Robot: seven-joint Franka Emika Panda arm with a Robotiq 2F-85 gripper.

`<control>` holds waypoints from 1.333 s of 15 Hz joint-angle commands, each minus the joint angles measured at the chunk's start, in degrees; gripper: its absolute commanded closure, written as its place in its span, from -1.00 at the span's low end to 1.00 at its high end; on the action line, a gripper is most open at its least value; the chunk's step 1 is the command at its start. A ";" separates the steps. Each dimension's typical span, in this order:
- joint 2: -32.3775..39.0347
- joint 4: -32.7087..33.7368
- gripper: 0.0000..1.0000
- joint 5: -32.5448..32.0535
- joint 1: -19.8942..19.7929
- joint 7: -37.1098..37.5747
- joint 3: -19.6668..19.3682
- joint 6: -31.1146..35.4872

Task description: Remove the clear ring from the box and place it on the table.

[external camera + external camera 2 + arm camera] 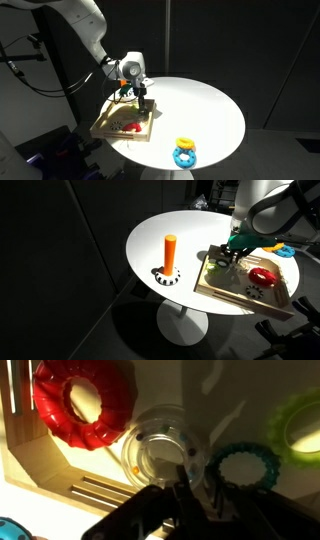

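The clear ring (132,455) lies in the tan wooden box (40,455) between a red ring (85,405) and a dark teal ring (245,465). My gripper (200,485) is down in the box, and its dark fingers sit close together over the clear ring's right rim, seemingly shut on it. Both exterior views show the gripper (143,103) (232,260) low over the box (105,130) (240,298), which stands on the white round table (200,110) (160,230). The clear ring itself cannot be made out in them.
A lime green ring (300,420) also lies in the box. A yellow and blue ring stack (185,152) sits on the table near its edge. An orange peg on a base (170,255) stands upright on the table, apart from the box.
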 commanded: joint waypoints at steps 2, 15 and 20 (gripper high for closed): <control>-0.90 -0.20 1.00 -0.80 0.55 1.09 -0.58 -0.32; -1.86 -2.45 -1.00 -0.82 0.37 1.35 -1.21 0.67; -1.64 -3.72 -1.00 -0.84 0.52 1.84 -1.44 2.67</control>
